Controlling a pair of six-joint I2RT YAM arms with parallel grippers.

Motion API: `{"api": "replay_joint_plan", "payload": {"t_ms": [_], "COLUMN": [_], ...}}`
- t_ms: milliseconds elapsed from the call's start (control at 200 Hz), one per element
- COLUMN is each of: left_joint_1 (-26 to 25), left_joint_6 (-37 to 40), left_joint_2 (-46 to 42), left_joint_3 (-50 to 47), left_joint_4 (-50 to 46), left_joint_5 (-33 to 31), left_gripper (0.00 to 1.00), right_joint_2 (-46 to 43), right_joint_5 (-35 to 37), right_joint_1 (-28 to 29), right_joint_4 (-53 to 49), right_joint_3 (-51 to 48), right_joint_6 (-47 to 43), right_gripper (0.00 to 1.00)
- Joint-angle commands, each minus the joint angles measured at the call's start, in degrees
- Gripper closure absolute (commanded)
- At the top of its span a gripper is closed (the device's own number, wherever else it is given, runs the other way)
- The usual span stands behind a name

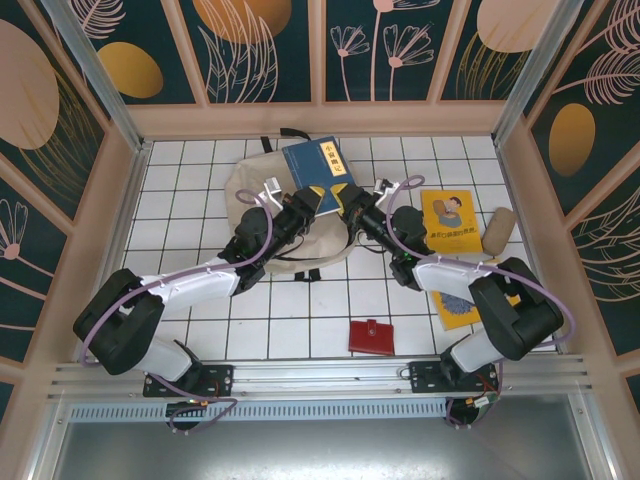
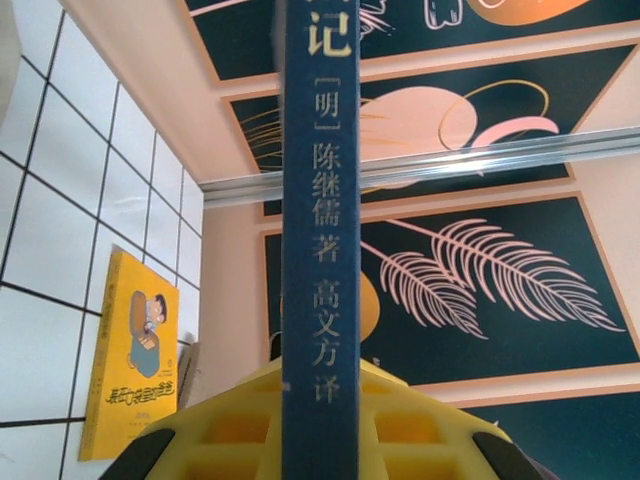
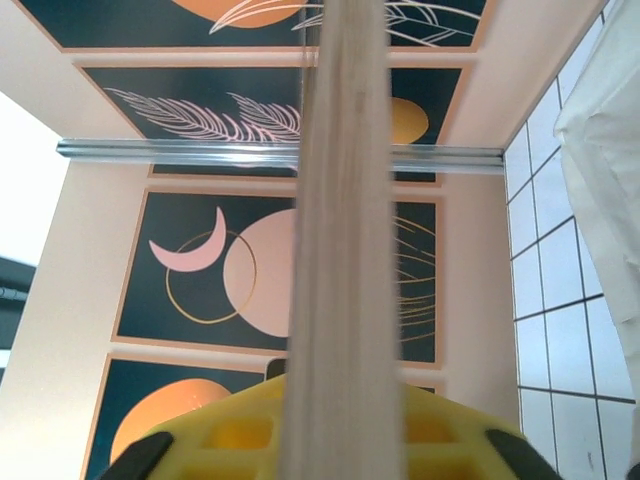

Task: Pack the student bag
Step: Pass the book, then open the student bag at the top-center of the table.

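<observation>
A blue book [image 1: 317, 168] with a yellow patch on its cover hangs over the student bag [image 1: 250, 190], a beige fabric backpack lying at the back of the tiled table. My left gripper [image 1: 316, 199] is shut on the book's near left edge. My right gripper [image 1: 349, 201] is shut on its near right edge. In the left wrist view the blue spine [image 2: 320, 200] with pale lettering runs up between the yellow jaws of the left gripper [image 2: 320, 425]. The right wrist view has the pale page edge [image 3: 345, 200] clamped in the right gripper [image 3: 340, 430], with bag fabric [image 3: 610, 150] beside it.
A yellow picture book [image 1: 448, 222] [image 2: 130, 350] lies right of the bag, and a tan cylindrical pouch [image 1: 497, 230] lies beyond it. Another yellow book [image 1: 455, 308] is partly under the right arm. A red wallet [image 1: 371, 336] lies near the front edge. Panel walls enclose the table.
</observation>
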Motion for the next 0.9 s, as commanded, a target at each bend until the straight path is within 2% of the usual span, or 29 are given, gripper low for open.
{"api": "replay_joint_plan", "payload": {"t_ms": [0,70,100,165,290,345,480,556,706,866,896], "left_joint_1": [-0.2,-0.1,-0.2,-0.2,0.0,-0.1,0.0,-0.2,-1.2,-4.0,-4.6], "left_joint_6": [0.5,2.1,4.0,9.4,20.3,26.5,43.3,50.1,54.9,58.5,59.3], "left_joint_2": [-1.8,-2.4,-2.5,-2.8,-2.8,-2.3,-0.9,0.3,3.1,7.0,7.6], "left_joint_3": [1.1,2.9,4.3,6.8,9.0,11.0,16.4,19.3,24.0,27.7,28.2], "left_joint_4": [-1.9,-9.3,-13.9,-23.6,-36.6,-42.9,-54.8,-61.2,-70.6,-76.2,-76.8], "left_joint_5": [-1.3,-1.7,-1.9,-2.8,-4.5,-4.6,-2.5,-2.6,-7.7,-8.6,-8.5], "left_gripper": [0.76,0.51,0.44,0.36,0.25,0.24,0.22,0.22,0.23,0.27,0.31], "right_joint_2": [-4.5,-7.4,-8.8,-11.9,-18.3,-21.1,-28.1,-31.3,-35.6,-38.1,-38.1], "right_joint_5": [3.2,4.6,5.3,7.2,9.6,10.6,11.6,12.2,12.4,11.8,11.6], "right_joint_1": [0.3,0.2,0.0,-0.4,-2.4,-2.4,-7.0,-8.6,-12.4,-15.5,-15.9], "right_joint_4": [-4.6,-11.9,-14.8,-20.6,-31.2,-35.9,-45.4,-50.3,-57.3,-59.1,-59.3], "right_joint_3": [0.1,1.3,1.5,1.5,0.5,-0.2,-2.3,-2.9,-3.7,-5.0,-5.2], "right_joint_6": [-4.2,-8.7,-10.8,-15.2,-23.2,-26.2,-32.7,-35.3,-37.6,-37.4,-37.4], "right_gripper": [0.9,0.95,0.97,0.99,0.99,0.99,1.0,0.99,0.99,0.99,0.99]}}
